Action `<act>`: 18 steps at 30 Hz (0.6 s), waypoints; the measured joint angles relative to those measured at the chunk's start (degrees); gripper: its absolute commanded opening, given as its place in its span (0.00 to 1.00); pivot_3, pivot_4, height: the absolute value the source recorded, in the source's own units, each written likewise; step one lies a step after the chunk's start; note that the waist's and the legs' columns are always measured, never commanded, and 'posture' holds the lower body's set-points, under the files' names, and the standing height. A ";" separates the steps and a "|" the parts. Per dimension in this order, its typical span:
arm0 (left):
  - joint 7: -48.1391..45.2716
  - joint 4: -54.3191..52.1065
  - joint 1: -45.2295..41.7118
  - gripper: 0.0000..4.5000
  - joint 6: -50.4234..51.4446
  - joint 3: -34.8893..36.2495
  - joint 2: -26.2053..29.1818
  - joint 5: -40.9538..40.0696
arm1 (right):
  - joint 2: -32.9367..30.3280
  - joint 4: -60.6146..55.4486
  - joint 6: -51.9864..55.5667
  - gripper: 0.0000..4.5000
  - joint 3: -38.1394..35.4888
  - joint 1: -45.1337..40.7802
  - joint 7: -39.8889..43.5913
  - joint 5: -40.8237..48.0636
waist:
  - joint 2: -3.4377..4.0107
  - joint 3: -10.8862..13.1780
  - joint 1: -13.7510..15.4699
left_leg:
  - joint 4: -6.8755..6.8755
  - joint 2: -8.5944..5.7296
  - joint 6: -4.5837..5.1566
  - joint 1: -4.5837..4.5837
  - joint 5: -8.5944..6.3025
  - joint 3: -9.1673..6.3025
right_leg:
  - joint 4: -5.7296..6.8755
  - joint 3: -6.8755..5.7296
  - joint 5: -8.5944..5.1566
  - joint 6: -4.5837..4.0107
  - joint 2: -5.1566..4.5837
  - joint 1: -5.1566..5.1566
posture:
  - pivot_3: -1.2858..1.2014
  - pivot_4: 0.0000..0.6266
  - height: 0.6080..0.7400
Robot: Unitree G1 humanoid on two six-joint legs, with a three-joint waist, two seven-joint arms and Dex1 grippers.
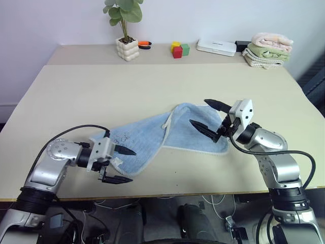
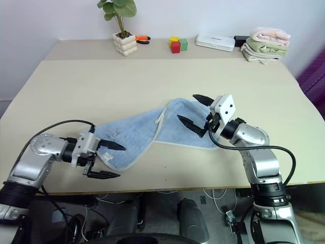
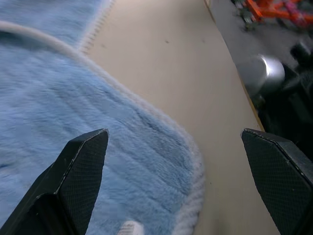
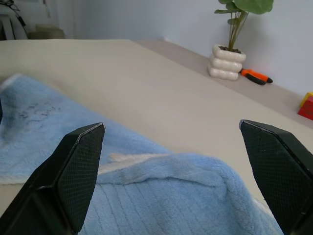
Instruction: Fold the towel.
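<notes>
Blue terry towel (image 1: pixel 152 137), one, rumpled on desk (image 1: pixel 76 86) between my grippers; dark printed mark unreadable. Left gripper (image 1: pixel 118 165) and right gripper (image 1: pixel 210 118) jaws wide apart, empty.

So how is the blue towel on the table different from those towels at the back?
The blue towel lies alone, loosely half folded and rumpled, near the front edge. The back towels are a neat stack of pink, green and beige, in the far corner. Both look like soft terry cloth.
</notes>
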 measured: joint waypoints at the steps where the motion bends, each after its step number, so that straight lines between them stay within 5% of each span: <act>1: 0.01 0.66 -0.13 0.87 -1.30 -0.25 -0.28 0.37 | -0.08 -0.03 0.03 1.00 -0.12 0.17 -0.11 0.00 | 0.00 0.00 0.04 | 0.00 0.00 0.00 0.00 0.00 0.00 | 0.00 0.00 0.00 0.00 0.00 0.00 | 0.52 0.24 1.00; 9: 1.35 5.02 -2.81 0.01 -8.70 -1.61 -2.07 2.83 | -0.51 -0.85 0.64 1.00 -0.25 0.17 -0.78 0.05 | 0.10 -0.07 0.09 | 0.01 0.00 0.00 0.06 0.00 -0.01 | 0.03 -0.01 0.01 0.01 0.00 0.07 | 0.52 0.24 1.00; 13: 1.40 5.17 -2.54 0.01 -8.09 -1.29 -2.20 1.61 | -0.47 -0.45 0.46 1.00 -0.18 -0.71 -1.48 -0.49 | 0.10 -0.07 0.03 | 0.02 0.00 0.01 0.10 0.00 -0.01 | 0.03 0.00 0.00 0.01 0.00 0.11 | 0.52 0.24 1.00; 18: 0.16 0.44 -0.37 0.01 3.97 2.08 -2.91 -9.60 | -0.42 7.97 0.59 1.00 -0.78 -7.21 -6.28 -4.48 | 0.06 -0.04 -0.14 | 0.02 0.03 0.01 0.05 0.00 -0.02 | 0.07 -0.01 0.01 0.03 0.01 0.04 | 0.52 0.24 1.00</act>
